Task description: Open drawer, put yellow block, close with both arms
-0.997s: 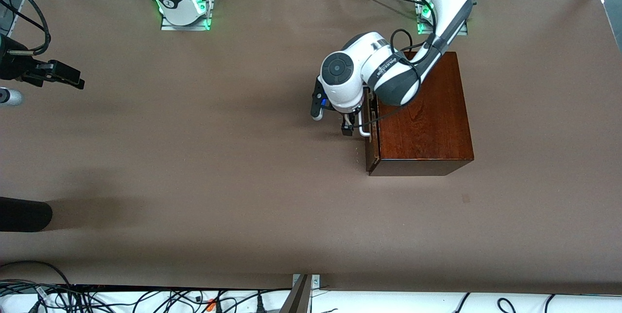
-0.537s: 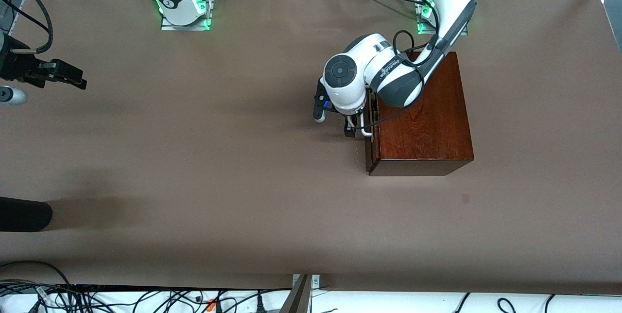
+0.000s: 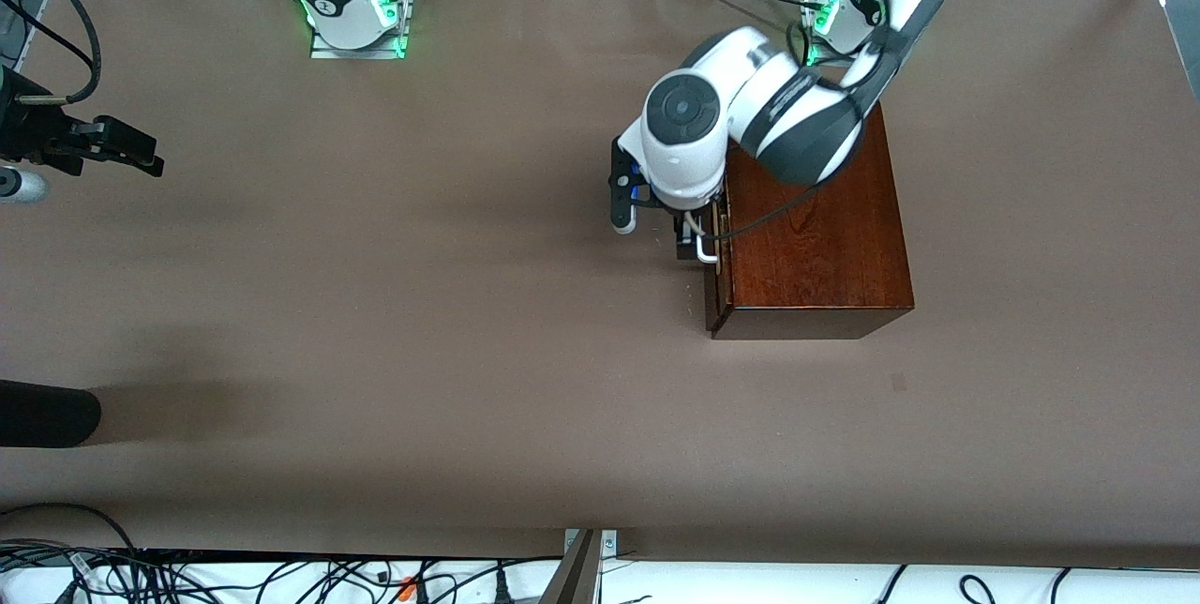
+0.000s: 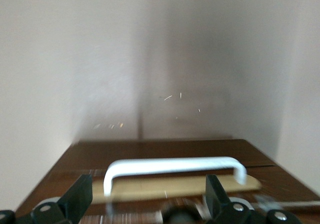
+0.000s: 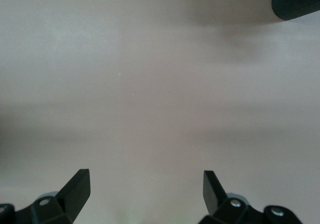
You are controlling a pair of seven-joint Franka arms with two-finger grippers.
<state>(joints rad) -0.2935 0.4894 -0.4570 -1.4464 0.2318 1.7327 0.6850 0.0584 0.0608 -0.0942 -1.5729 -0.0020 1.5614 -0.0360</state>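
At the drawer (image 3: 715,252) front, left gripper (image 4: 149,202) spread above its white handle (image 4: 172,166); right gripper (image 5: 146,190) spread wide, idle.

Your left arm (image 3: 750,116) raised, elbow swung toward its base. Left gripper (image 3: 692,243) rose, fingers now spread above handle (image 4: 172,166). Right gripper (image 3: 127,152) barely drifted.

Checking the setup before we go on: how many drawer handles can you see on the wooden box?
1: the white handle on the drawer front, at the open left gripper. Other box faces are hidden.
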